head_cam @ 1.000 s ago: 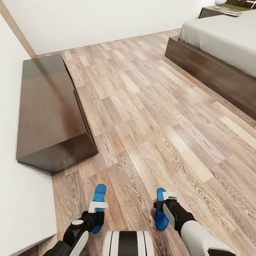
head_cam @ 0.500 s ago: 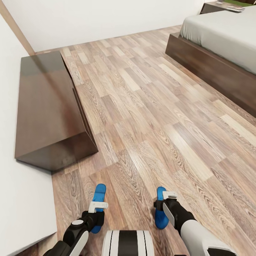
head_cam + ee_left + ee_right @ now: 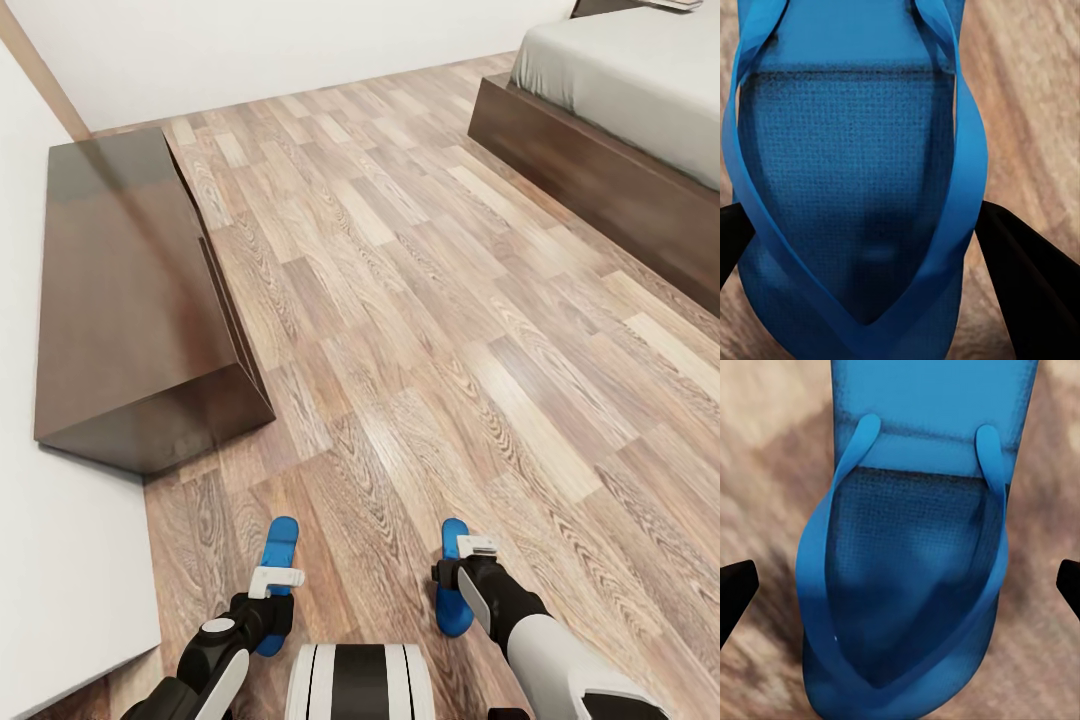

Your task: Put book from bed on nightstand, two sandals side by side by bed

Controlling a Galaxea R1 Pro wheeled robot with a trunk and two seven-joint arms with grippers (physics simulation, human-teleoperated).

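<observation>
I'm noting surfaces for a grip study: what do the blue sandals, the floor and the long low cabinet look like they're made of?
The left sandal and right sandal look like matte foam or rubber, with a woven-textured footbed and smooth straps. The floor looks like wood planks or laminate: visible grain, soft sheen. The cabinet looks like dark glossy wood or veneer, since its top reflects light.

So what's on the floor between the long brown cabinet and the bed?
Nothing. In the head view, only bare wood floor lies between the cabinet and the bed.
</observation>
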